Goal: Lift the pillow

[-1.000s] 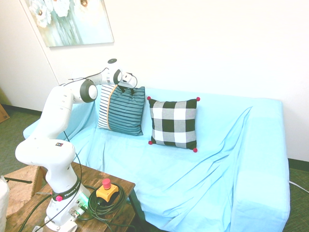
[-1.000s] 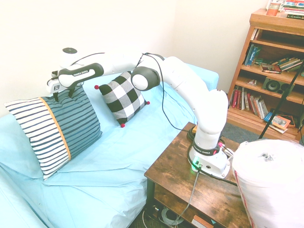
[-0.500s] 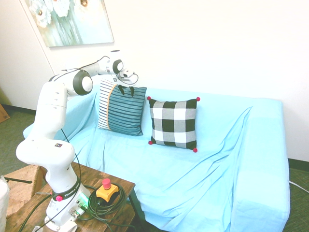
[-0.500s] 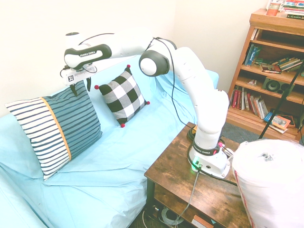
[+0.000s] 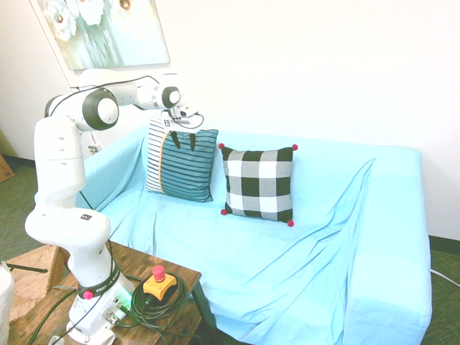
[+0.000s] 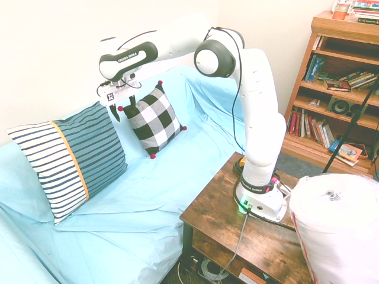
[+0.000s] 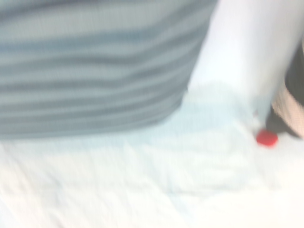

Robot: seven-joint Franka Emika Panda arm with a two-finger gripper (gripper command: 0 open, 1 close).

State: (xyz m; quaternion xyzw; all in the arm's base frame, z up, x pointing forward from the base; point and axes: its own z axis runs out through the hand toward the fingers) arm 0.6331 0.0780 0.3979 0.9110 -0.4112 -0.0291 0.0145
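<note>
- Leaning against the sofa's back, near the end at the left of the first exterior view: one pillow (image 5: 188,169), square, its lower edge on the seat. Face teal with thin dark stripes; orange line; cream band with dark stripes toward the near end of the sofa (image 5: 287,287).
- Gripper (image 5: 183,142): fingers spread, tips pointing down, nothing between them. In the second exterior view it hangs beside the pillow's upper corner, on the side toward the cushion, apart from the pillow.
- Arm (image 6: 260,112): white, with dark joint rings, reaching out over the sofa and bent down at the wrist.
- Cushion (image 5: 259,183): black, white and grey check, red pompoms at its corners. Leans against the sofa's back beside the pillow, a narrow gap between the two.
- Sofa: draped in light blue cloth, creased on the seat and toward the end at the right of the first exterior view.
- Painting (image 5: 108,32): white flowers on a pale ground, on the wall above the sofa's left end in that view.
- Bookcase (image 6: 337,52): wooden, books on its shelves, some upright, some lying.
- Bundle (image 6: 334,225): white, rounded, at the lower right of the second exterior view.
- Wrist view: blurred; striped teal cloth of the pillow, a red pompom (image 7: 267,138) and pale sofa cloth.
</note>
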